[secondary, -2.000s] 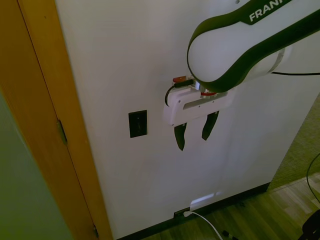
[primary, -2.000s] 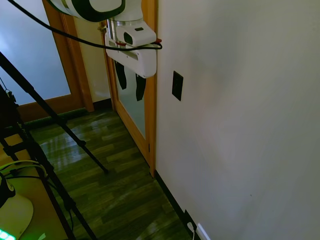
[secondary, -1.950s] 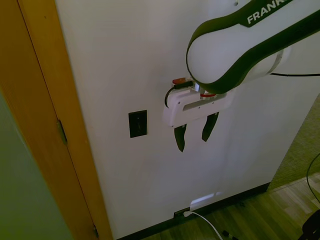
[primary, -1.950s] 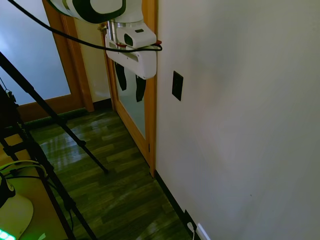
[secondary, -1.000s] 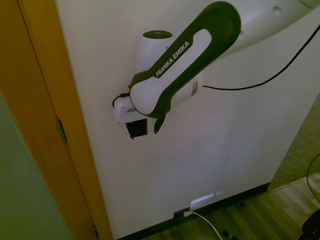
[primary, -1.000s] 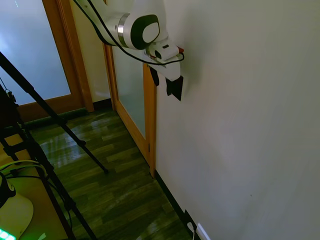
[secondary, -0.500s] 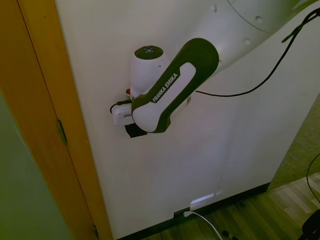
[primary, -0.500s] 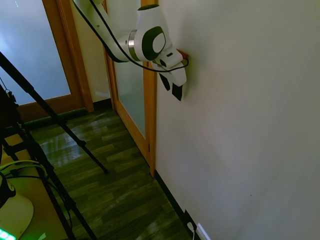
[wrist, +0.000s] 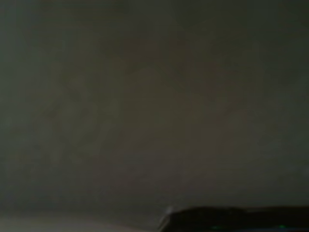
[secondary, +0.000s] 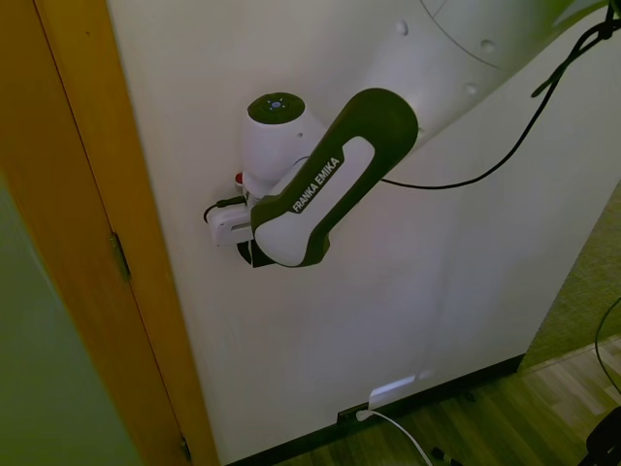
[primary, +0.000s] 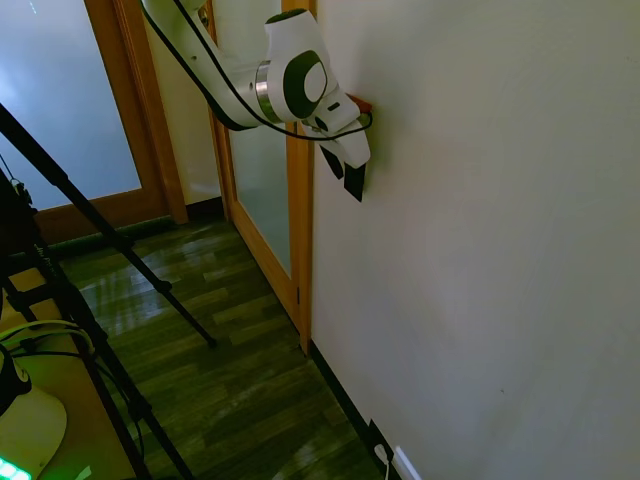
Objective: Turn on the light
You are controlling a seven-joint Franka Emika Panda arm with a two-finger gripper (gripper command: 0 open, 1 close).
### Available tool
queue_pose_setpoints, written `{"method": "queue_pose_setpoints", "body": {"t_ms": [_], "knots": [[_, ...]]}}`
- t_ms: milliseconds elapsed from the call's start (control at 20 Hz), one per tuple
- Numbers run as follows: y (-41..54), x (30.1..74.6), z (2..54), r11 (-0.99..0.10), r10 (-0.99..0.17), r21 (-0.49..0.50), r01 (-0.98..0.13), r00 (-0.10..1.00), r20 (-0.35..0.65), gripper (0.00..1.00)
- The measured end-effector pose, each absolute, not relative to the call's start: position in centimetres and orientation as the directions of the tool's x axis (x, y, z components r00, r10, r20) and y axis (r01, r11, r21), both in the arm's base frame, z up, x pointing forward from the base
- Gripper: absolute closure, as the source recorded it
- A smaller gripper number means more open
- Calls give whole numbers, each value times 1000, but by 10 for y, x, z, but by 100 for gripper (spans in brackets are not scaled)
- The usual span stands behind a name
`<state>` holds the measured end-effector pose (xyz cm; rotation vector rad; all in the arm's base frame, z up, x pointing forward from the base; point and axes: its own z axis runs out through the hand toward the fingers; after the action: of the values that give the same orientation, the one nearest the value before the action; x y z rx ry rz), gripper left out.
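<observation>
The hand [primary: 345, 172] covers most of the black switch [primary: 355, 186].

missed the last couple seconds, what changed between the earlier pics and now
The arm swung from hanging clear of the wall, fingers pointing down, over to the wall, and the pincer is now at the black switch plate, largely hiding it in both exterior views. Nothing was grasped or let go; actual contact can't be confirmed. The wooden door frame and the floor-level white socket with its cable are unchanged.
</observation>
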<state>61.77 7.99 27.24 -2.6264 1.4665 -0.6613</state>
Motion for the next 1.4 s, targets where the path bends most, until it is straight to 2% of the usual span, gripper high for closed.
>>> {"method": "queue_pose_setpoints", "body": {"t_ms": [1150,1400], "knots": [[81,609,284,-536,-833,-304,-788,433,345,100],[86,593,298,-545,-825,-363,-756,406,394,100]]}}
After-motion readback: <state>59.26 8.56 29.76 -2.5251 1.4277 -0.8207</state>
